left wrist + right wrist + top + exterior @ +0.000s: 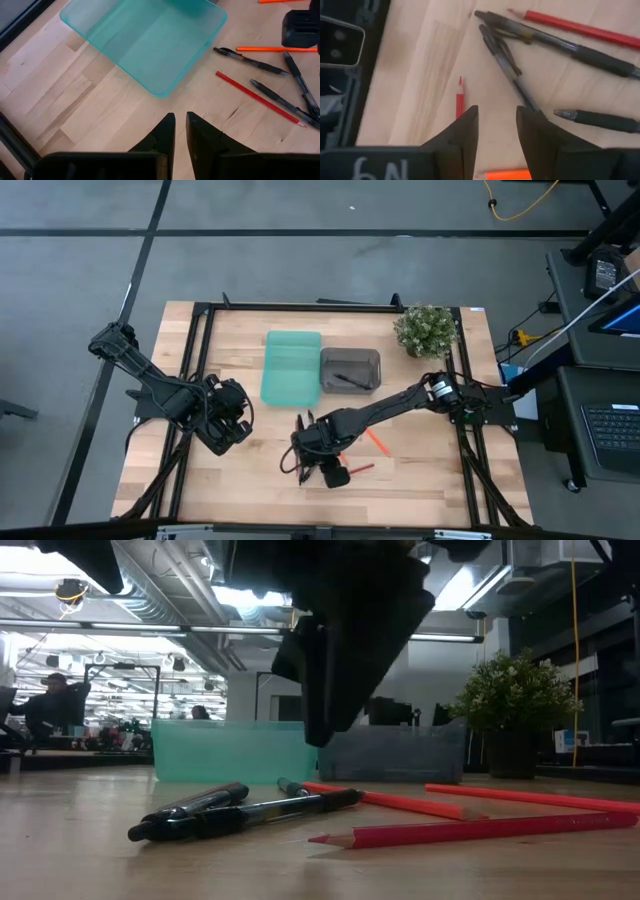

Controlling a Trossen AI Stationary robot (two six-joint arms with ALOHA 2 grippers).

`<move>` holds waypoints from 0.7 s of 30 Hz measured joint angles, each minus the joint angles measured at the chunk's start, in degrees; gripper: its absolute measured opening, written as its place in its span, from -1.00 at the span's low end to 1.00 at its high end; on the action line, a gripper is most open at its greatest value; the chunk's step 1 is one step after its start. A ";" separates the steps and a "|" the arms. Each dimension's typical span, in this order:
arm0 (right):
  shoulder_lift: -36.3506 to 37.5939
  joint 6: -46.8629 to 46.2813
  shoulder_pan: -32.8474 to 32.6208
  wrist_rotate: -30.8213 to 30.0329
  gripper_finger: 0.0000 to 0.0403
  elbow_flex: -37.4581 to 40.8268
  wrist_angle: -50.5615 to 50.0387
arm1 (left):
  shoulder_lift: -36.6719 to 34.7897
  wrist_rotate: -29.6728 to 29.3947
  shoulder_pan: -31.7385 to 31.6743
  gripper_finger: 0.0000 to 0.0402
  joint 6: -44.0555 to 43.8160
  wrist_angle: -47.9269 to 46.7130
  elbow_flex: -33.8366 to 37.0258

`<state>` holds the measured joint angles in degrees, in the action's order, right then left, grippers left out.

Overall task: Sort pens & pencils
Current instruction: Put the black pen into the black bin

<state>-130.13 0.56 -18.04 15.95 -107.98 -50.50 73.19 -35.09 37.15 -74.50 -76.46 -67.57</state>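
Several black pens [545,37] and red pencils [570,25] lie flat and loosely crossed on the wooden table, near its front middle [300,445]. An orange pencil [377,442] and a red pencil [355,470] lie to their right. In the low view the black pens [240,810] lie to the left of the red pencils [480,830]. My right gripper [497,112] hangs open just above this cluster [325,730], with one black pen [505,65] running toward the gap and a short red pencil [460,97] beside one finger. My left gripper [180,120] waits shut over the table's left part [228,430].
A teal tray [291,367] and a grey tray [350,370] stand side by side behind the pens; the grey one holds a dark pen. A potted plant [425,330] stands at the far right corner. Black frame rails [195,380] run along the table's sides.
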 joint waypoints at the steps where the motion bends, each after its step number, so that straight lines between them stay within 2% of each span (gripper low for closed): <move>1: 0.01 0.92 0.00 -0.14 -0.34 0.00 0.04 | 0.00 0.00 0.00 -0.79 0.00 0.00 0.00; 10: -0.98 7.18 0.02 -1.36 -0.34 0.04 0.09 | 0.00 0.00 0.00 -0.79 0.03 -0.04 0.00; 21: -2.47 8.76 0.31 -3.48 -0.34 0.02 0.73 | 0.00 0.02 0.00 -0.79 0.05 -0.28 0.00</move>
<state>-132.60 9.32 -17.74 12.47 -107.96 -49.76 73.19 -35.07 37.15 -74.46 -76.75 -67.57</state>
